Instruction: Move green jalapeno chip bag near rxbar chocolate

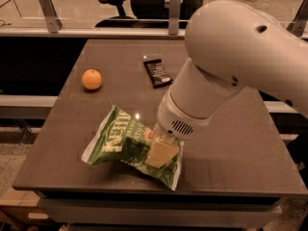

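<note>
tool (162, 153) covering part of bag (117, 139), arm (231, 57) cropped right

Near-centre of table (240, 143): green jalapeno chip bag (120, 141), crinkled, being lifted. Gripper (162, 153) closed on bag's right part, under bulky white arm (231, 57). Far-centre: rxbar chocolate (157, 72), well apart from bag. Far-left: orange (91, 79).

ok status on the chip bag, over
Gripper closed on chip bag, front of table. Chocolate bar farther back, apart from bag. Orange off to the side.

gripper (161, 153) on green jalapeno chip bag (117, 141) — its lettering unreadable.
</note>
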